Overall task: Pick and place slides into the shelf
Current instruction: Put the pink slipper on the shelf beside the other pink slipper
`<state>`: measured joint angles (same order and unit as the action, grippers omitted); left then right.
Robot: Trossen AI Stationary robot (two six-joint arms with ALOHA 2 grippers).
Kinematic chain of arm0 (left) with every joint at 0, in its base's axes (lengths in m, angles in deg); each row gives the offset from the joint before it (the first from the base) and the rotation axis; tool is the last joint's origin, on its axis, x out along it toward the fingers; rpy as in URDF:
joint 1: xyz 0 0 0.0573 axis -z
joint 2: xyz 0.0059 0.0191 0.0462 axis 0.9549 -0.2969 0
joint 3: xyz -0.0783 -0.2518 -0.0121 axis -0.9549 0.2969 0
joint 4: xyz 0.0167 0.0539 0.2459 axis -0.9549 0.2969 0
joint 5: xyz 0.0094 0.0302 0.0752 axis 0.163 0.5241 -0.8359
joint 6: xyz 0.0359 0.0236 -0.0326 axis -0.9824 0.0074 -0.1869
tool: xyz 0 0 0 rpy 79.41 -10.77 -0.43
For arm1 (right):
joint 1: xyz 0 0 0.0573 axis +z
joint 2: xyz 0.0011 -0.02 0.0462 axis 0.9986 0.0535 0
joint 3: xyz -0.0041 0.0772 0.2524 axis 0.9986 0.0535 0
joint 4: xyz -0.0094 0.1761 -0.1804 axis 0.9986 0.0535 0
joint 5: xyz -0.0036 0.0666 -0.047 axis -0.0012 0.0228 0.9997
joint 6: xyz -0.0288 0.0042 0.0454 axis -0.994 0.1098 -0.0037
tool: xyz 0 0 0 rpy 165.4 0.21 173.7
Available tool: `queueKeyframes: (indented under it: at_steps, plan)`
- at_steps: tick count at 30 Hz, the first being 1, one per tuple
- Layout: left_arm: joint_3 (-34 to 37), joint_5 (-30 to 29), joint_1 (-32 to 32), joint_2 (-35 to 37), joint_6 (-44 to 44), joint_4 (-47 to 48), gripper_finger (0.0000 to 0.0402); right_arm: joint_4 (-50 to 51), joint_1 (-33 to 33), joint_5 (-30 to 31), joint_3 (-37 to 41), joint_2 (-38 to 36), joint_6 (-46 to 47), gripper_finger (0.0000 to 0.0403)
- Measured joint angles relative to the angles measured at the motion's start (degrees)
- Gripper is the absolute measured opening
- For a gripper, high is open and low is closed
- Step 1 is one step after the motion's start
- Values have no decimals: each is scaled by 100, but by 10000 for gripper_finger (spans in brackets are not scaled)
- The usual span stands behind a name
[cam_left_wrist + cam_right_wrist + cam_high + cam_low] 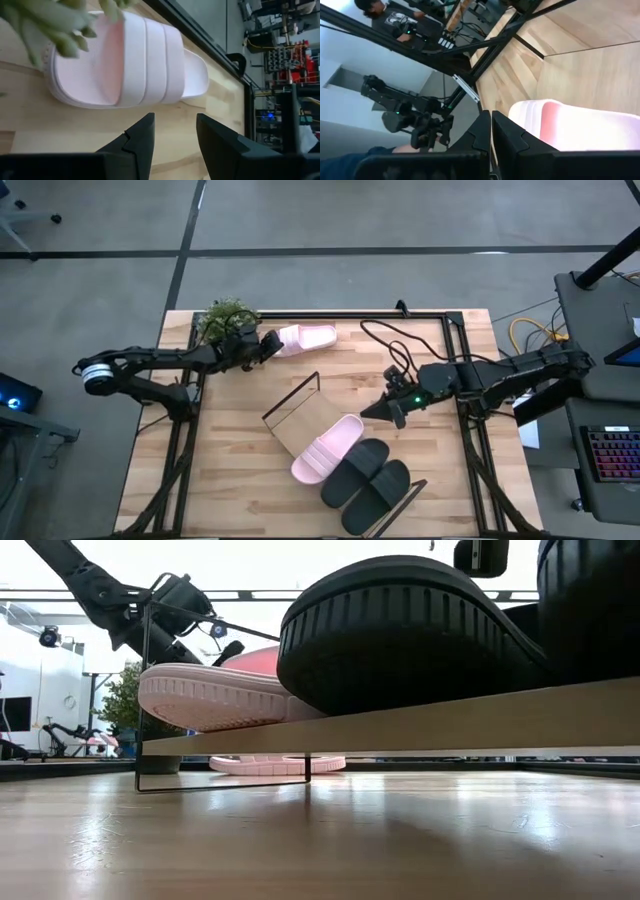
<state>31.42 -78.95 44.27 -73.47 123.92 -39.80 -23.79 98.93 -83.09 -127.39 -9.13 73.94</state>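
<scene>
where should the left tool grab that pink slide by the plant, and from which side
Grip the pink slide across its wide strap, one finger inside the foot opening, one on top. It lies flat, sole down, on the table, so the raised strap is the easiest part to pinch. The left tool, open, already faces its plant-side end; approach from there.

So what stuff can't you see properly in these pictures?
- Far pink slide: the left gripper covers one end in the high view; the low view shows only its sole under the shelf.
- Black slides: cut off by the low view's top and right edges.
- Plant: blurred in the left wrist view.
</scene>
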Motion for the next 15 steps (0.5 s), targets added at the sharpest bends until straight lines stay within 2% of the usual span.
queueKeyframes:
  at_steps: [5,15]
  plan:
    - [4,-23,-42,-184,4,-3,130,-3,-279,-264,0,0,-108,9]
    - [4,-44,-310,-615,-50,-29,130,-25,-737,-267,0,0,-30,9]
